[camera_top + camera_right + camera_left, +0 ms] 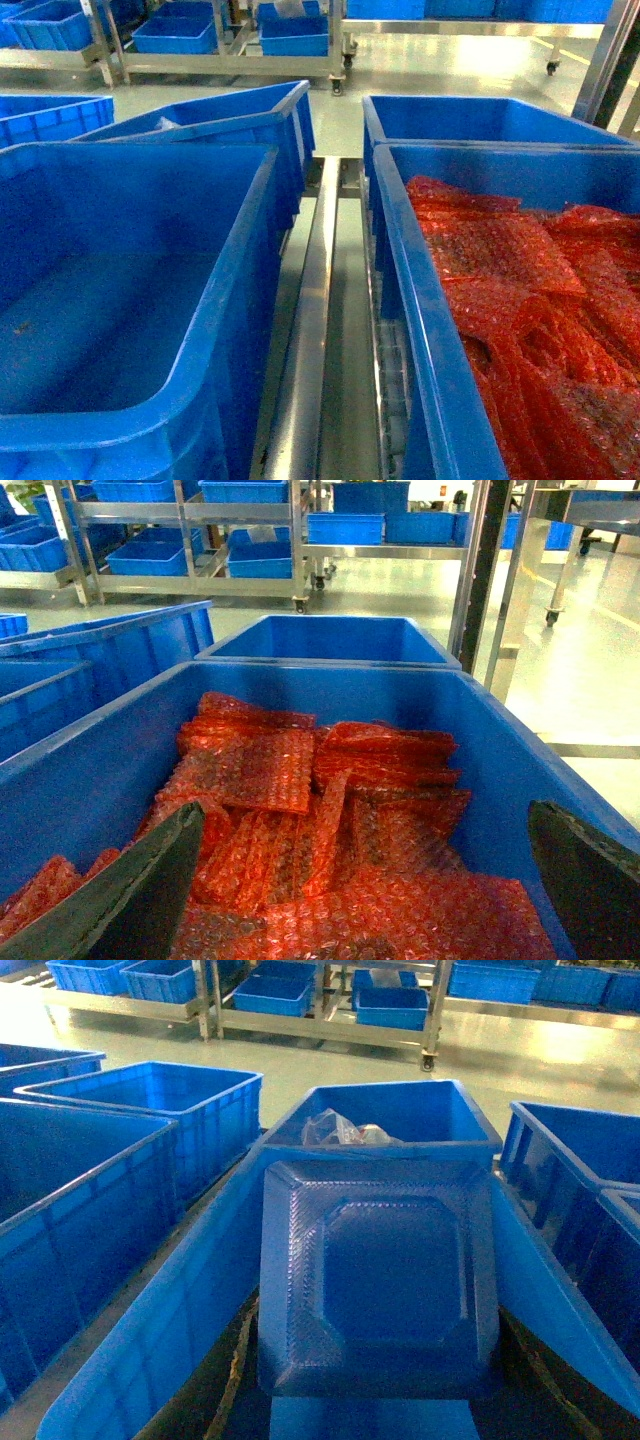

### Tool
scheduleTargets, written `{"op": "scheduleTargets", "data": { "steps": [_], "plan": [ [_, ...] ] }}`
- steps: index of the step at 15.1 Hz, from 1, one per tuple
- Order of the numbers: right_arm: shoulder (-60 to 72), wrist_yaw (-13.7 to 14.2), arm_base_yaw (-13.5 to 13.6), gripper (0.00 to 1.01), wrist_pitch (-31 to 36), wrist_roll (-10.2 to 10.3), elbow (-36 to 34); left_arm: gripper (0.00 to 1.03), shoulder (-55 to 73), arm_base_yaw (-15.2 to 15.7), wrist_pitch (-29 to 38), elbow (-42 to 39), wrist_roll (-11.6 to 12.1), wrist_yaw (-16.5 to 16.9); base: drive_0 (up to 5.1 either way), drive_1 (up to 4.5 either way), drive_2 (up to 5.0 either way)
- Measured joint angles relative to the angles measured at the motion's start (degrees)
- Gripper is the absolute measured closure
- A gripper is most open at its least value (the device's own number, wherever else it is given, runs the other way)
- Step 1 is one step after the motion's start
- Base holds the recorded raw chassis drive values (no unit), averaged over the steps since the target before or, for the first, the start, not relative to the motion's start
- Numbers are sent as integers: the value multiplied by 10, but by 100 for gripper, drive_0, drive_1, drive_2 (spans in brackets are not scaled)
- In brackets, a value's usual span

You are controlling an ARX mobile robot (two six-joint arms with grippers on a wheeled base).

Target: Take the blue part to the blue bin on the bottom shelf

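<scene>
Head view, nearest first: an empty blue bin [130, 300] fills the 7–9 o'clock area, and a second bin [440, 330] at 3–5 o'clock is loaded with red bubble-wrap bags [530, 300]. Between them a steel rail [315, 330] of the bottom shelf runs from 6 toward 12 o'clock, with white rollers [392, 370] just beside the right-hand bin. Neither gripper appears in this view.

Right wrist view: the right gripper [370, 880] stands wide open — its dark fingers [130, 890] at 7 and 4 o'clock hang over the red bags, holding nothing.

Left wrist view: the blue part [378, 1275], a square moulded tray, sits tilted at centre over a blue bin; the left gripper's dark fingers at 7 and 5 o'clock are closed on it, holding it.

Further out, a bin with clear plastic wrapping [345, 1130] lies at 12 o'clock, and racks with more blue bins [180, 35] line the far floor.
</scene>
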Motion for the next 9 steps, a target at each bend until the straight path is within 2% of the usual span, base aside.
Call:
{"op": "scheduleTargets", "data": {
  "steps": [3,4,5,6,7,8,9],
  "plan": [
    [0,0,0,3,0,0,0,59,0,0,0,0,0,0,0,0,0],
    [0,0,0,3,0,0,0,59,6,-12,-19,4,7,-36,0,0,0],
    [0,0,0,3,0,0,0,59,31,-49,-38,10,27,-151,0,0,0],
    [0,0,0,3,0,0,0,59,41,-53,-43,10,38,-216,0,0,0],
    [0,0,0,3,0,0,0,59,40,-52,-42,10,42,-247,0,0,0],
    [0,0,0,3,0,0,0,59,33,-51,-41,10,42,-250,0,0,0],
    [0,0,0,3,0,0,0,59,41,-36,-24,10,43,-236,0,0,0]
  ]
}}
